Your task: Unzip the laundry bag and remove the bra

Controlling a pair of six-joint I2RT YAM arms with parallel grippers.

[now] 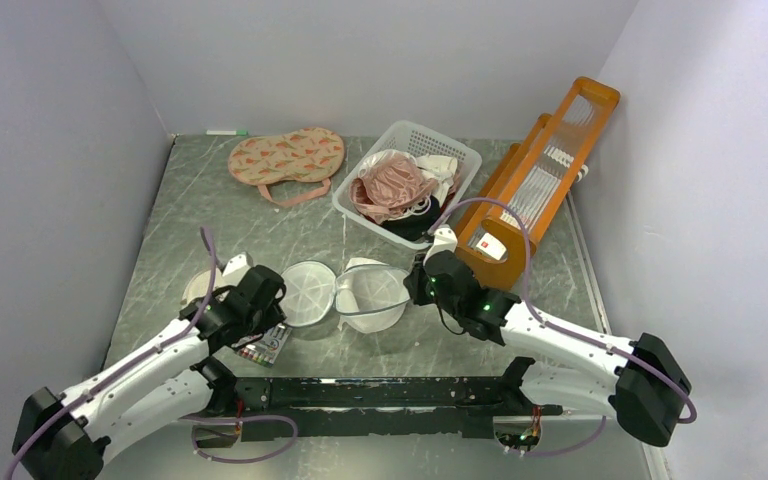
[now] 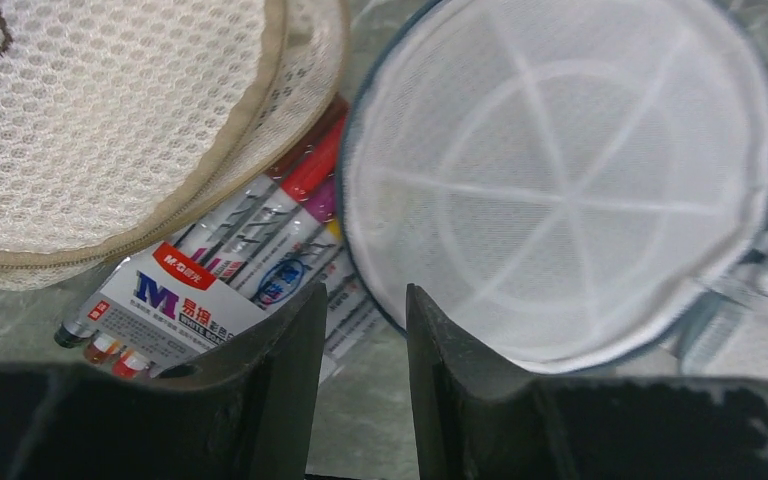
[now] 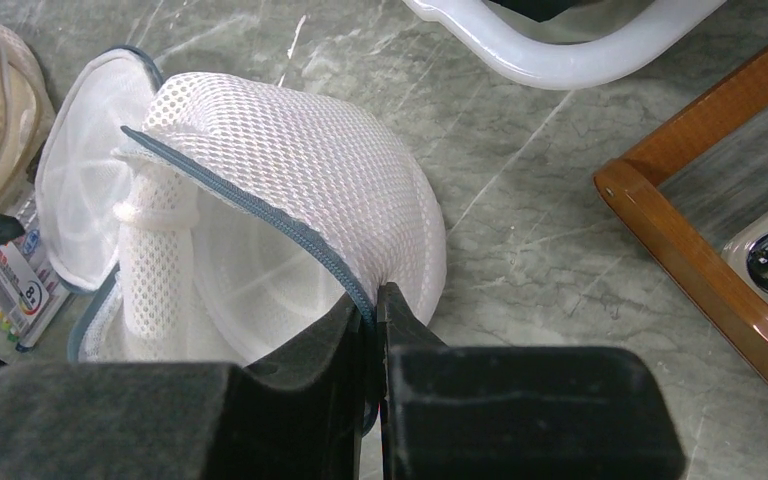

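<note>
The white mesh laundry bag (image 1: 370,296) lies unzipped in the middle of the table, its two round halves spread side by side. My right gripper (image 1: 419,283) (image 3: 373,292) is shut on the bag's dark zipper rim at the right half's edge (image 3: 290,170). My left gripper (image 1: 263,296) (image 2: 365,292) hovers low by the flat left half (image 2: 560,190), its jaws apart with nothing held between them. A dusty-pink garment that looks like the bra (image 1: 392,184) rests in the white basket (image 1: 463,152).
A pack of markers (image 1: 266,345) (image 2: 220,280) and a beige mesh hoop (image 1: 200,285) (image 2: 110,120) lie beside my left gripper. A watermelon-print pouch (image 1: 287,157) sits at the back left. An orange wooden frame (image 1: 550,170) leans at the right wall.
</note>
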